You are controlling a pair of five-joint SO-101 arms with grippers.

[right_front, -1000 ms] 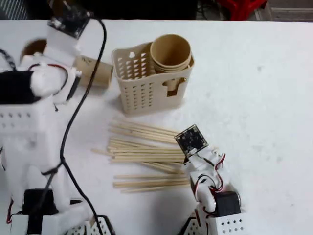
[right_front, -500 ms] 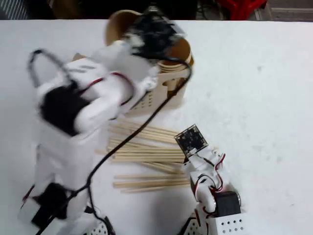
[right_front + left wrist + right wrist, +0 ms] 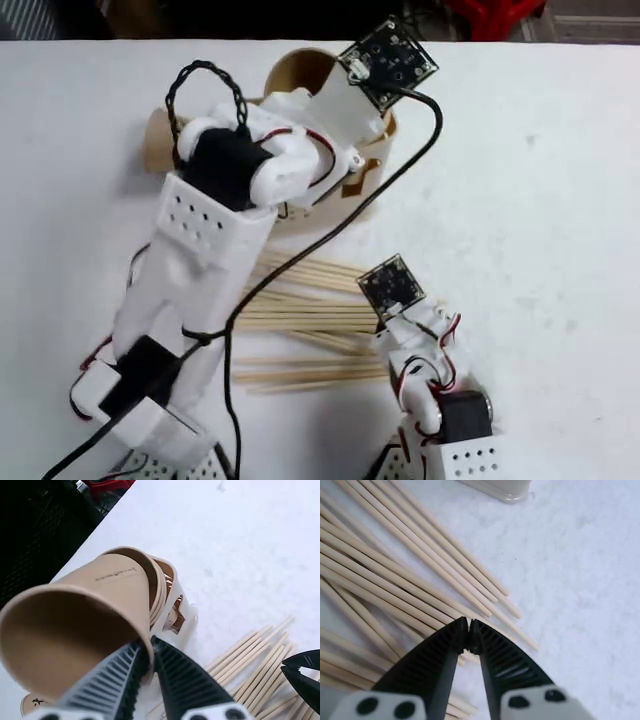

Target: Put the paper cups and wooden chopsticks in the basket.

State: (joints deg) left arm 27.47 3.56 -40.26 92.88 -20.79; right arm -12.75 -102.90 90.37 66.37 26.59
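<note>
— Since the table is the biggest thing, start there.

— It is white and spans the whole scene. Across its left half the left arm stretches from the near edge to the far middle. There it covers most of the basket, a cream one with holes in its wall.

— And the right arm?

— It is smaller and sits folded low at the near middle, a little to the right.

— Where are the cups?

— The held cup is in the left gripper. The jaws are almost together and pinch the cup's wall at the rim, one inside and one outside. The cup is tipped on its side above the basket, its bottom end toward the stacked cups nested in the basket. Whether it touches them I cannot tell. A third cup lies on the table just left of the basket, partly behind the arm.

— The chopsticks?

— They lie loose on the table in a rough pile at the middle, nearer than the basket.

— And the right gripper?

— Its tips are closed on each other with nothing between them. It sits low at the pile's right end and points toward the basket. I cannot tell whether it rests on the sticks.
</note>
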